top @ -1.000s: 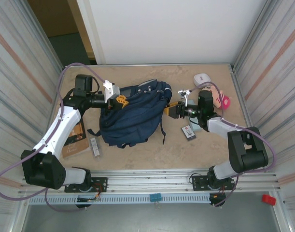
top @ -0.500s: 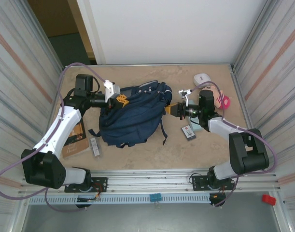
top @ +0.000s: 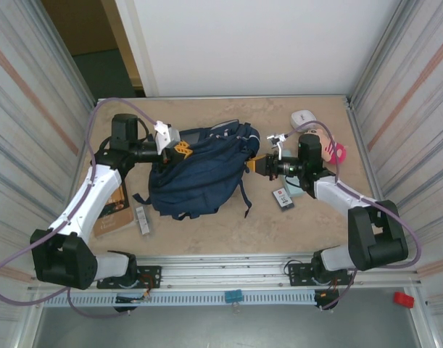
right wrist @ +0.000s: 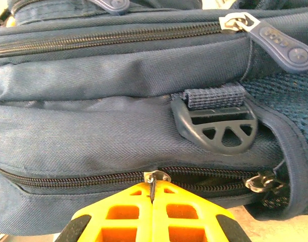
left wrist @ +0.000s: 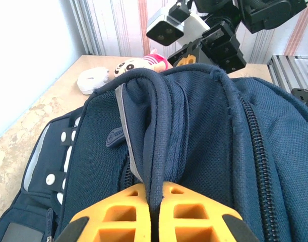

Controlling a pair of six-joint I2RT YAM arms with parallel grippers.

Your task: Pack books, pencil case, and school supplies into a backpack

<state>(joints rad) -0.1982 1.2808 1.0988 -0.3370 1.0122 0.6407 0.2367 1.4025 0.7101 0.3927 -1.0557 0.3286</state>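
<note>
Left hand (left wrist: 152, 214): clamped shut on backpack (top: 199, 177) top loop (left wrist: 159, 126)
Right hand (right wrist: 151, 204): pinched shut on zipper pull (right wrist: 152, 177)
Backpack: mid-table (top: 315, 225)
Progress: pocket (right wrist: 68, 206) hardly open; pencil case (top: 292, 190), book (top: 112, 206) unpacked on table

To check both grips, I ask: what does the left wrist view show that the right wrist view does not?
Left wrist view, not the right: the left fingers shut on the carry handle, with the doll and the white case beyond. Right wrist view, not the left: the right fingers shut on a zipper pull, below a dark buckle. Both: the navy backpack, pinched between yellow fingers.
</note>
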